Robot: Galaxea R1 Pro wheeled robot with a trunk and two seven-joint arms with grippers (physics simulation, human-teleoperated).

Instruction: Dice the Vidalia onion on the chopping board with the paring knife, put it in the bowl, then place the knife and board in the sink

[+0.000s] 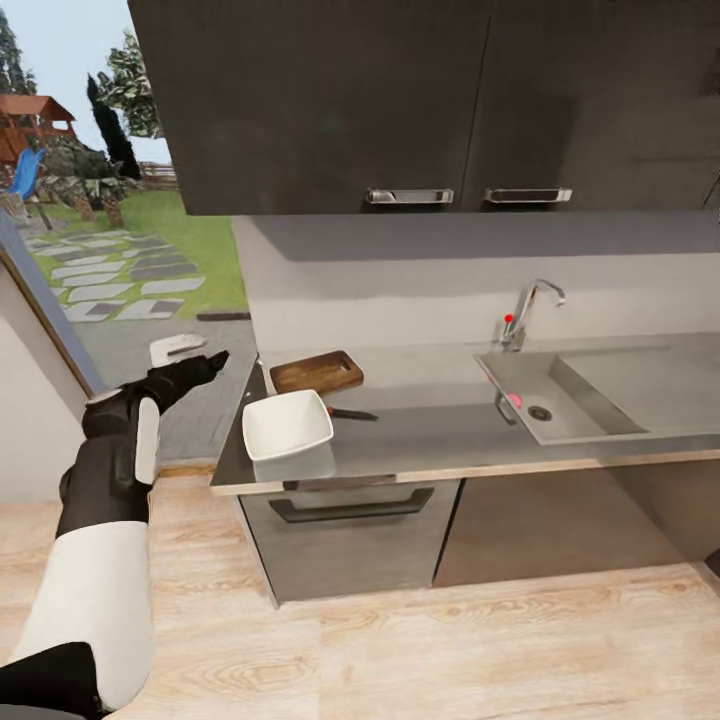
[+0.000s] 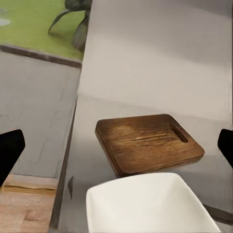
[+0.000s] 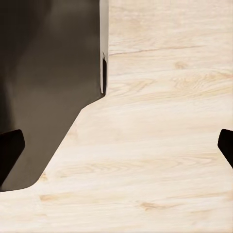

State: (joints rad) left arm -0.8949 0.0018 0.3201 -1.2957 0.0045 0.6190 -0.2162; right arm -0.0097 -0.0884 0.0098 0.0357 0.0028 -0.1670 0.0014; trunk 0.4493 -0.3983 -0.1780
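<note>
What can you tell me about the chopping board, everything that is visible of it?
The chopping board is a brown wooden rectangle with rounded corners, visible grain and an oblong slot handle at one end. It lies flat on the grey countertop near its left end, behind the white bowl. Nothing lies on it. The paring knife rests on the countertop just in front of it, apparently apart. No gripper touches it.

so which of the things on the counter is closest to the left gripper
The white bowl at the counter's front left corner. The left gripper is held just off that end; the wooden chopping board and knife lie further in.
</note>
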